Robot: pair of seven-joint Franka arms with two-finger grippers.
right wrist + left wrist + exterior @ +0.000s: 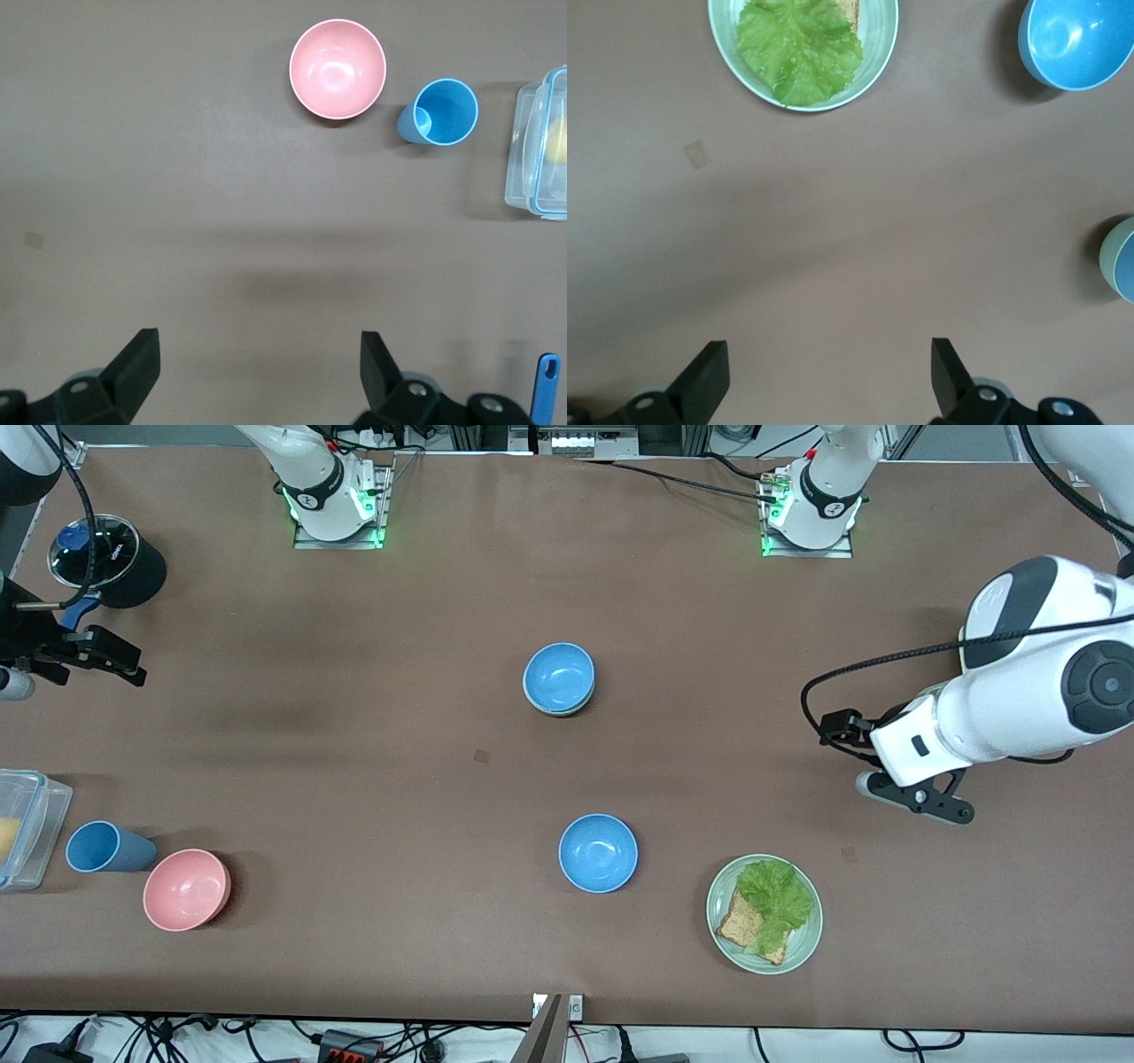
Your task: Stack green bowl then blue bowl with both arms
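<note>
The green bowl (557, 711) sits mid-table with a blue bowl (559, 677) nested in it; only its pale rim shows. The stack also shows at the edge of the left wrist view, the green bowl (1106, 258) under the blue bowl (1127, 266). A second blue bowl (598, 853) stands alone nearer the front camera and shows in the left wrist view (1079, 40). My left gripper (921, 797) is open and empty (826, 376) over bare table toward the left arm's end. My right gripper (99, 657) is open and empty (257, 367) over bare table at the right arm's end.
A green plate (802, 948) with lettuce and toast lies near the front edge, beside the lone blue bowl. A pink bowl (187, 889), a blue cup (102, 847) and a clear lidded box (27, 824) sit at the right arm's end. A black round container (115, 562) stands by the right arm.
</note>
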